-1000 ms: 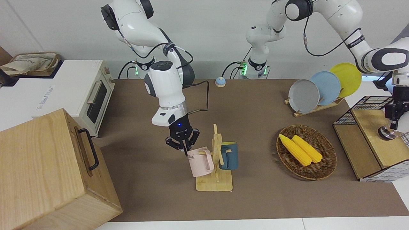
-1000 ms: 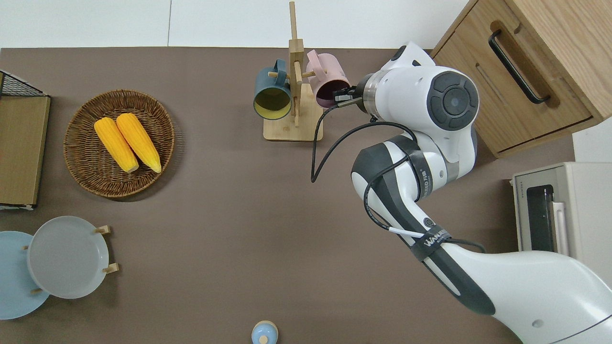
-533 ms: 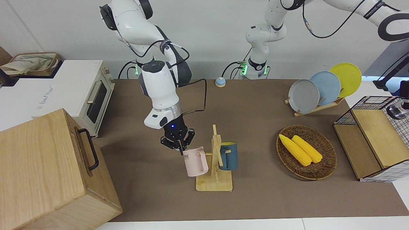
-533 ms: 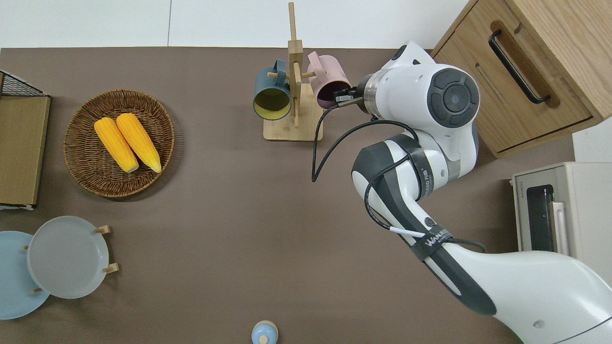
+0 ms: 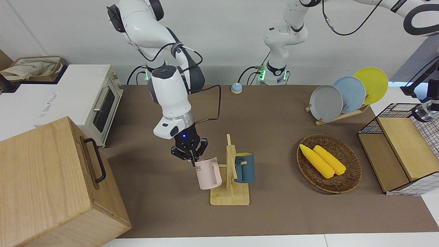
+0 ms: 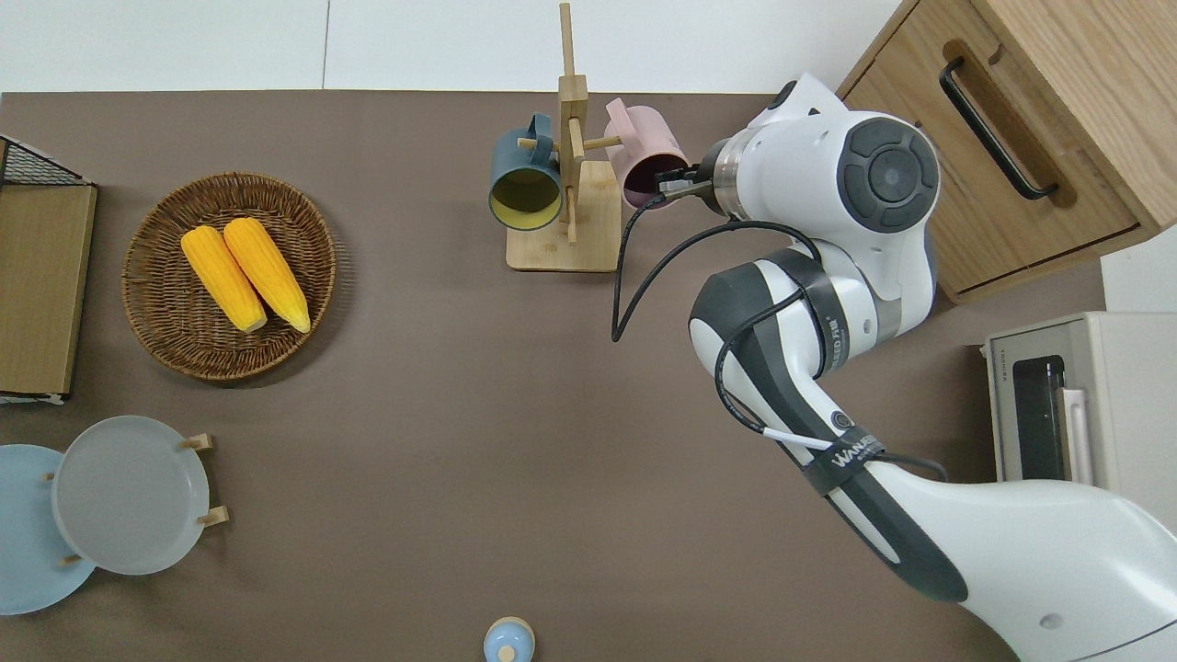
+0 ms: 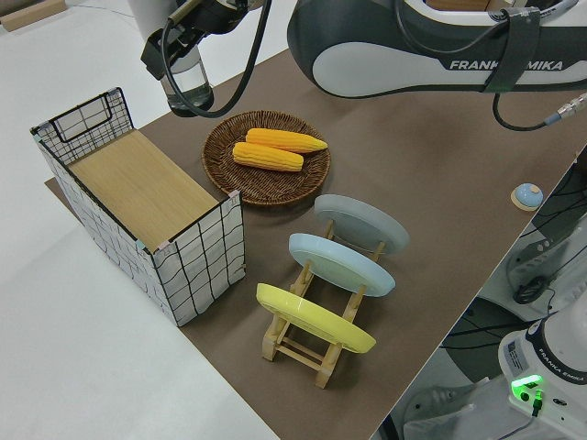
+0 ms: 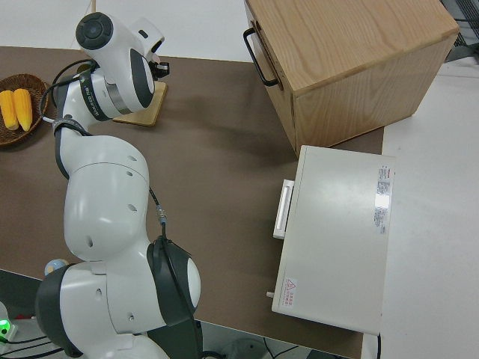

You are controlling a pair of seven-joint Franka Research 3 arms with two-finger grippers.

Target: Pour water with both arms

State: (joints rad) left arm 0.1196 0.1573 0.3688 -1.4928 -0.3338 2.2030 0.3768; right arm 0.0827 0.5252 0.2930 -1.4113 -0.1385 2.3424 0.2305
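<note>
The right gripper (image 5: 190, 158) has its fingers clamped on the rim of the pink mug (image 5: 208, 173) at the centre of the front view, the handle just off the peg of the wooden mug rack (image 5: 230, 187) — probably so the mug can be carried upright as the receiving cup. A blue mug (image 5: 245, 167) hangs on the rack's opposite side. At the upper left of the left side view, the left gripper (image 7: 174, 46) holds a clear glass (image 7: 189, 85) above the bench (image 5: 274, 109) — whether it holds water I cannot tell.
</note>
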